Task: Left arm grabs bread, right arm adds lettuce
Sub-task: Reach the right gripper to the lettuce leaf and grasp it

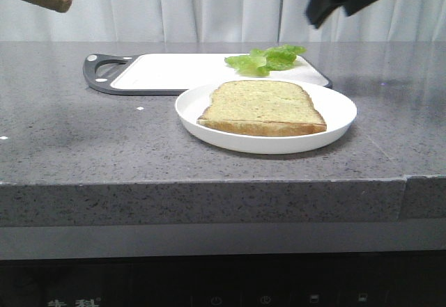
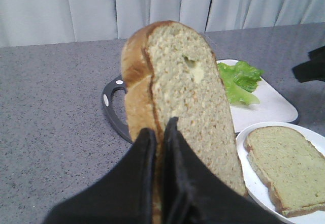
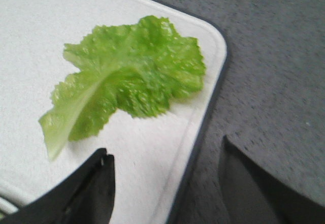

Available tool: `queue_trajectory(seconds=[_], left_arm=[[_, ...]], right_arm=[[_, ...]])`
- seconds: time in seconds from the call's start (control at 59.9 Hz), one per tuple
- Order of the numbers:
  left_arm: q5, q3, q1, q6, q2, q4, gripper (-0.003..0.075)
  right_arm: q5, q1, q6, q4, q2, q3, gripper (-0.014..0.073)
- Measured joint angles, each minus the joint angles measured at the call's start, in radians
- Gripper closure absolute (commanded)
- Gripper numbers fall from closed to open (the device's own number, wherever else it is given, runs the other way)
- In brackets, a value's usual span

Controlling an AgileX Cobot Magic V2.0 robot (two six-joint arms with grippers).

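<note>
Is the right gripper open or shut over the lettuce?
Open. In the right wrist view the right gripper has its fingers spread wide apart and empty, with the lettuce flat on the cutting board.

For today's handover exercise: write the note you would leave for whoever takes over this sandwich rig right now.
Left gripper: shut on the bread, held up off the counter, high on the left in the front view.
Right gripper: open, empty, hanging above the lettuce.
The lettuce lies on the cutting board, near its corner, behind the plate.
A second slice lies flat on the plate.
Done: bread grabbed.
Left: close the right gripper on the lettuce and add it, probably onto the slice on the plate.
</note>
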Motion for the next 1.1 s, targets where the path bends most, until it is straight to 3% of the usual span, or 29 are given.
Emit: queue_trajectory(seconds=[0.217, 0.418, 0.518, 0.668, 0.752, 1.102], left_arm=[[0.000, 0.000, 0.000, 0.000, 0.000, 0.000, 0.0741], [0.000, 0.000, 0.000, 0.000, 0.000, 0.002, 0.0741], [0.000, 0.000, 0.000, 0.000, 0.000, 0.002, 0.0741], [0.000, 0.000, 0.000, 0.000, 0.000, 0.002, 0.0741], [0.000, 0.000, 0.000, 0.000, 0.000, 0.002, 0.0741], [0.000, 0.000, 0.000, 0.000, 0.000, 0.002, 0.0741]], right_arm=[[0.150, 0.018, -0.010, 0.000, 0.256, -0.330, 0.0128], [0.203, 0.018, -0.010, -0.003, 0.395, -0.486, 0.0134], [0.211, 0.018, -0.010, -0.002, 0.419, -0.509, 0.0221], [0.227, 0.018, -0.010, -0.005, 0.424, -0.513, 0.0480], [0.242, 0.018, -0.010, -0.005, 0.424, -0.513, 0.0566], [0.341, 0.018, -0.010, -0.005, 0.373, -0.516, 0.0579]])
